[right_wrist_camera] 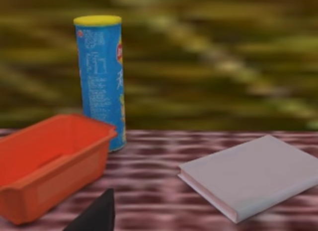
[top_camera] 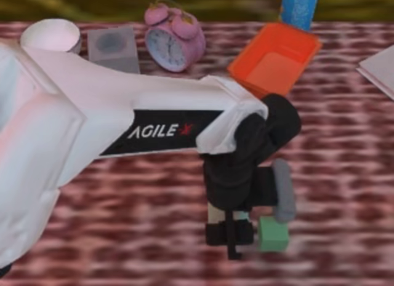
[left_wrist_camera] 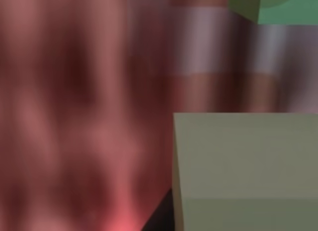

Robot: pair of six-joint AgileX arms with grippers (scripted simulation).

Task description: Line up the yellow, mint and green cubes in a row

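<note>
My left arm reaches across the table, and its gripper [top_camera: 229,234] points down near the front middle. It is shut on the mint cube [left_wrist_camera: 246,166], a pale whitish block that fills the lower part of the left wrist view. A dark fingertip [left_wrist_camera: 160,220] presses against its side. From above, only pale slivers of the mint cube [top_camera: 244,216] show under the black jaws. The small green cube [top_camera: 273,234] rests on the table just right of the gripper, close to the mint one. In the left wrist view the green cube [left_wrist_camera: 290,8] sits a short gap beyond it. The yellow cube is hidden.
Along the back stand a white cup [top_camera: 50,35], a grey block with a dark round mark [top_camera: 112,46], a pink alarm clock [top_camera: 174,40], an orange tray [top_camera: 274,58] and a blue can [top_camera: 300,6]. A white book [top_camera: 378,67] lies at the right edge. My right arm is parked out of the top view.
</note>
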